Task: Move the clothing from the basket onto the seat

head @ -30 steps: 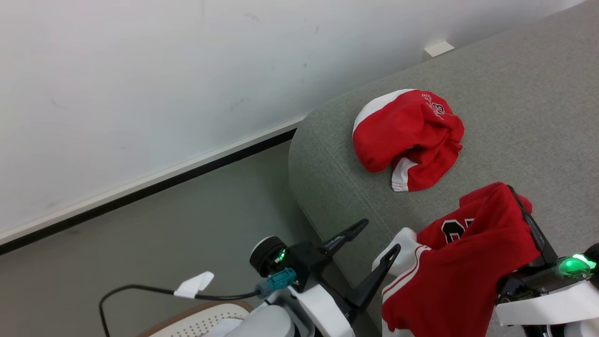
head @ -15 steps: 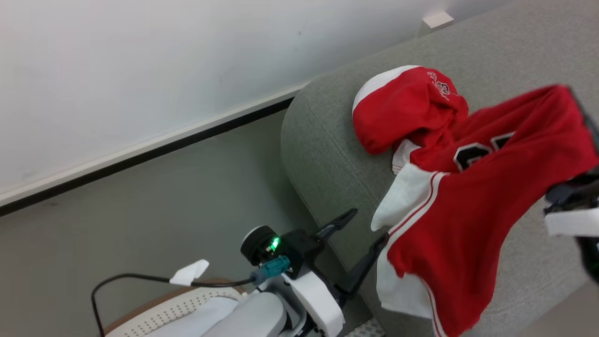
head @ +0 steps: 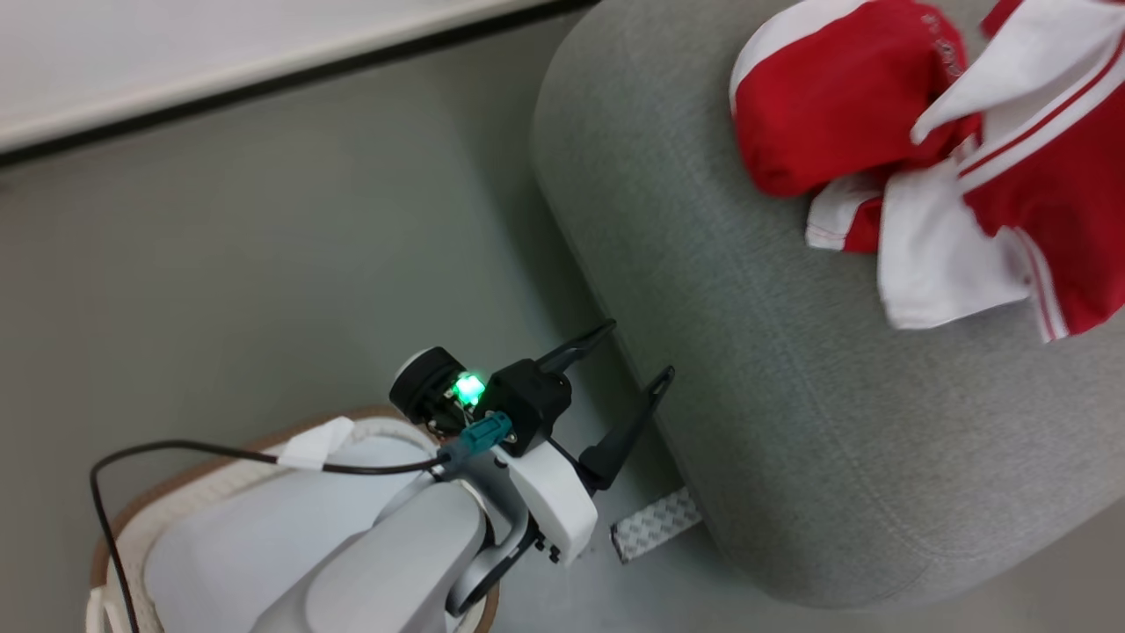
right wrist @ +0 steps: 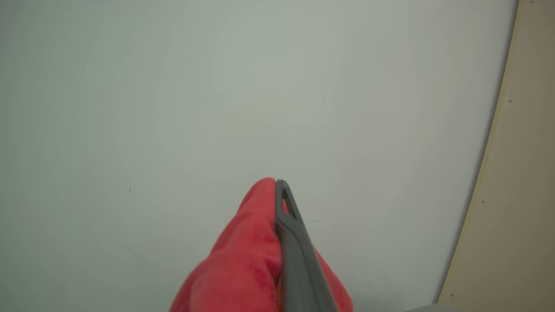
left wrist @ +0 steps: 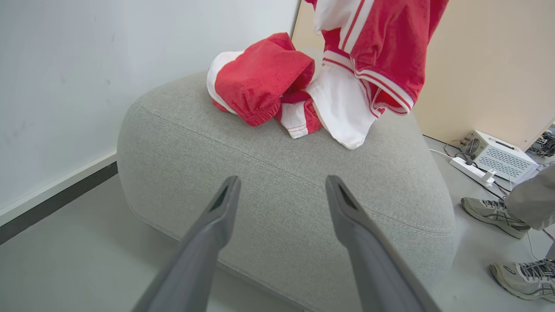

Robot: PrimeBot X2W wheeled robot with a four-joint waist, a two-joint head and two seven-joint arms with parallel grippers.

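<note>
Finds the clothing as two red pieces at the upper right of the head view. Shows a bunched garment (head: pixel 817 105) lying on top of the seat (head: pixel 773 396), red with a white panel along the upper left edge. Puts it at top centre of the left wrist view (left wrist: pixel 260 82), near the far edge of the seat (left wrist: pixel 282 182).

Shows a hanging garment (head: pixel 1046 176) just right of it, with white panels and striped trim, overlapping the right side of the bunched piece. In the left wrist view, drops from the top edge (left wrist: pixel 381 52) down to the seat top with a white panel lowest. Cannot tell whether it rests there or hangs just above.

Pinches a fold of that red cloth (right wrist: pixel 243 268) in the right gripper (right wrist: pixel 276 193), jaws clamped fully together on it. Shows one dark finger along the right side of the cloth at bottom centre of the right wrist view, against a pale wall.

Holds the left gripper (head: pixel 640 350) spread wide and empty at the centre of the head view, just beside the rounded flank of the seat. In the left wrist view, frames the near side of the seat between two grey fingers (left wrist: pixel 214 225).

Places the basket (head: pixel 167 497) at the lower left of the head view, on the floor and well apart from the clothing. Hides part of it behind the pale left forearm. Shows a pale bluish-white cloth (head: pixel 228 545) inside.

At the right edge of the left wrist view, shows a person's shoes (left wrist: pixel 494 211) on the floor beside the seat. Behind them, shows a white power strip (left wrist: pixel 470 168) and a white vented box (left wrist: pixel 498 156).
</note>
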